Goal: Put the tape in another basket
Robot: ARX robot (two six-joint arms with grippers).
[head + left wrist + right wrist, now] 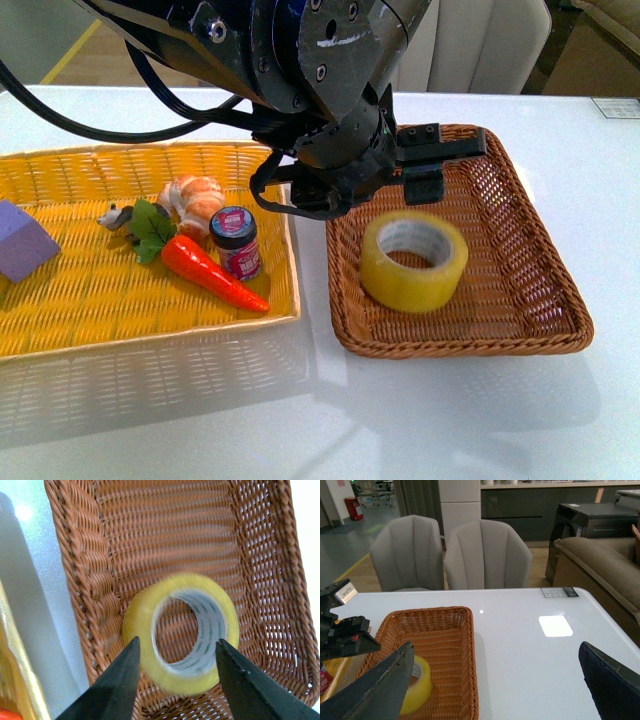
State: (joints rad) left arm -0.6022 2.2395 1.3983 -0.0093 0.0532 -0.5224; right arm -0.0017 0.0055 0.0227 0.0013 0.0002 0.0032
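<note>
Tape [414, 272]: lying in the brown basket [545, 265], left gripper [177, 641] hovering over it, jaws spread and empty; placing apparently finishing, straight lift-away coming due.

The tape [414, 260] is glossy, translucent yellowish plastic film, the basket [540, 260] rough brown woven wicker, the yellow basket [80, 290] a finer bright weave, and the counter [450, 420] smooth, reflective white.

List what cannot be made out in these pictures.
- Left wrist view: the yellowish translucent tape roll is motion-blurred; its core print is unreadable.
- Front view: the black left arm hides the dark brown wicker basket's far left corner.
- Front view: the purple block is cut off by the edge; the small jar's label is too small.
</note>
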